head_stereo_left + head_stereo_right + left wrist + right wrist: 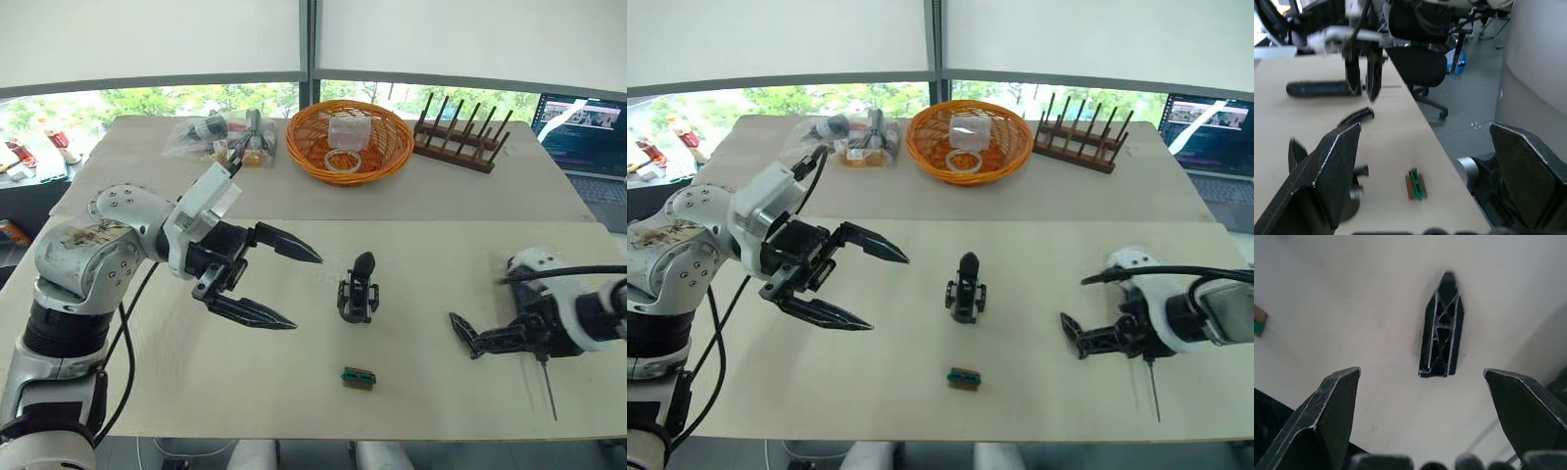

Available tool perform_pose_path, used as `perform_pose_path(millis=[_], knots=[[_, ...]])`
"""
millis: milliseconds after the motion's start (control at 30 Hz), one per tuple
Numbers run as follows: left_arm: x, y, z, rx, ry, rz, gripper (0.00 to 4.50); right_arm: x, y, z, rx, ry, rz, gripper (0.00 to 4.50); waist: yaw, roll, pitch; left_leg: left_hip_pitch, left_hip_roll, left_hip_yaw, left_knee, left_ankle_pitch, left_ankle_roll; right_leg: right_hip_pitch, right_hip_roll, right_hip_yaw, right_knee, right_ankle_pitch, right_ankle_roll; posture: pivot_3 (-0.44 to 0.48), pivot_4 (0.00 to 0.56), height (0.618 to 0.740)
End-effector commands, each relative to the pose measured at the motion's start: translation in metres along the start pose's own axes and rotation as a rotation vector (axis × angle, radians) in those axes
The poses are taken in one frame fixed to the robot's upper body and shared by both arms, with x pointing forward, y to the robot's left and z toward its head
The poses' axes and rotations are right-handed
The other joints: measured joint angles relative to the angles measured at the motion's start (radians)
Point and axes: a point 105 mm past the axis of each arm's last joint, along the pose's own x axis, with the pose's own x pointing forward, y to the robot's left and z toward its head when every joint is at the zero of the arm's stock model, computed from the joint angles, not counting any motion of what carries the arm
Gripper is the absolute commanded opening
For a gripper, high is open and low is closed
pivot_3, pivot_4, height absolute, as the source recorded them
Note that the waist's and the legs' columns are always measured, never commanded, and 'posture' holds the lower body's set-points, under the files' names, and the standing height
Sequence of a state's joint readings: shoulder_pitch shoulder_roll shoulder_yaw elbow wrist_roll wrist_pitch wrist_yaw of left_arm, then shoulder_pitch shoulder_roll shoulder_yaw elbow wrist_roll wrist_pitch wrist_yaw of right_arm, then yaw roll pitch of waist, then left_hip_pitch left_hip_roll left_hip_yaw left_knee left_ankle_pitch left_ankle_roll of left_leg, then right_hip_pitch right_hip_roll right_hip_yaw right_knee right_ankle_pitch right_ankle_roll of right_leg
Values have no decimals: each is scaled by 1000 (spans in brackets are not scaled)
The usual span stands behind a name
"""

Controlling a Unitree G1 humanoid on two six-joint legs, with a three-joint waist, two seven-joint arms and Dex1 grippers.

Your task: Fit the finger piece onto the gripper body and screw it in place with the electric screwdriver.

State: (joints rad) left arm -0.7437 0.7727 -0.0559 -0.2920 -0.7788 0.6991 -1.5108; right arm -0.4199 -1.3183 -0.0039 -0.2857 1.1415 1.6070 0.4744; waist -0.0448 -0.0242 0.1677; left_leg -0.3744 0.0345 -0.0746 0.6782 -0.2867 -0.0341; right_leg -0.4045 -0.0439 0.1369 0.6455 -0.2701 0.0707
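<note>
The gripper body [359, 291] stands upright mid-table, its pointed finger up. My left gripper [306, 292] hovers open to its left, holding nothing. The finger piece [1442, 333], flat, black and pointed, lies on the table straight ahead of my right gripper [1420, 373], whose fingers are spread wide and touch nothing. In the left wrist view the finger piece [1356, 116] lies in front of the right gripper's hanging fingers. The electric screwdriver [1317, 88] lies on the table beside them. Its thin bit [547, 389] sticks out under my right arm, which hides its body in the eye views.
A small green-and-black block [359, 378] lies near the table's front edge, in front of the gripper body. On the far table are an orange basket [348, 142], a wooden rack [460, 132], plastic bags [220, 137] and a laptop [593, 137].
</note>
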Motion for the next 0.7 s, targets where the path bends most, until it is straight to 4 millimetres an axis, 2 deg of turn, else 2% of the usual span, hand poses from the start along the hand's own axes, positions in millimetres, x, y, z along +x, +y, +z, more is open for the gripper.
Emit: perform_pose_path(millis=[33,333,433,667,700], knots=[[4,-3,4,24,0,-16,4436,10,-12,2,46,37,-44,4500,-4,0,0,0,0,0,0,0,0,0,0,0,0,0,0,0,150,740],[7,-9,-5,6,10,-6,4436,33,-11,9,20,84,-44,4500,0,1,1,-2,0,0,0,0,0,-2,0,0,0,0,0,0,150,740],[7,-9,-4,9,4,5,4500,37,-14,5,18,100,-64,3753,1,1,1,-3,0,-1,1,0,0,-2,0,-1,0,0,0,0,150,740],[3,-3,-6,-14,6,43,4500,38,-8,3,-55,62,-44,1292,2,1,1,-3,0,-2,1,0,0,-2,0,-2,0,0,0,0,150,740],[3,-2,-8,-26,6,54,4500,35,-9,6,-74,35,-46,1101,2,1,1,-3,0,-2,1,0,0,-2,0,-3,0,0,0,0,150,740]])
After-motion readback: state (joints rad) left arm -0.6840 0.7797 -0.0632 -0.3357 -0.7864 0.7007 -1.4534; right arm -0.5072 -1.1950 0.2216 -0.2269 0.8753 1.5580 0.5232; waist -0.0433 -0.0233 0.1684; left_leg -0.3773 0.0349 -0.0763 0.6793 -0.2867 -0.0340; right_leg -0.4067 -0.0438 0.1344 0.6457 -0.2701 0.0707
